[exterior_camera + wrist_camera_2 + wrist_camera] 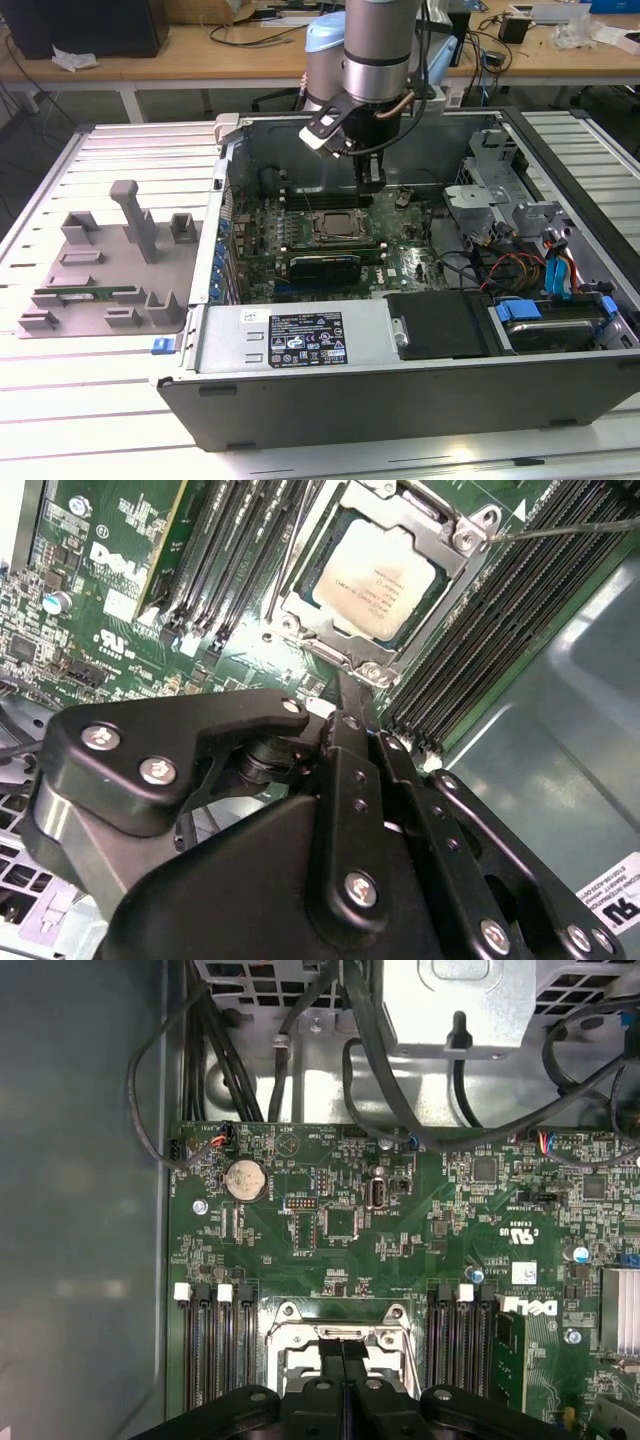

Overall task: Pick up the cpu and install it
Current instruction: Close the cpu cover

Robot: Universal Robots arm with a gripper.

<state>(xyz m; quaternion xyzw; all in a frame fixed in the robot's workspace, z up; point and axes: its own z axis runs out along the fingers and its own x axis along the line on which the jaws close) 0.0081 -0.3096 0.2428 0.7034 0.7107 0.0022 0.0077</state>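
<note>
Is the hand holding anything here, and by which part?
Nothing is held: the hand is shut and empty, and the cpu sits in its socket.

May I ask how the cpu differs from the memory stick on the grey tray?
The cpu is square and silver-grey; the memory stick is long, narrow, green. The cpu sits socketed inside the case; the memory stick lies outside, on the grey tray.

Glossy green motherboard [60, 600]; cpu [375, 585] top smooth silver-grey metal, dull sheen; gripper [345, 695] matt black, shiny screws.
</note>
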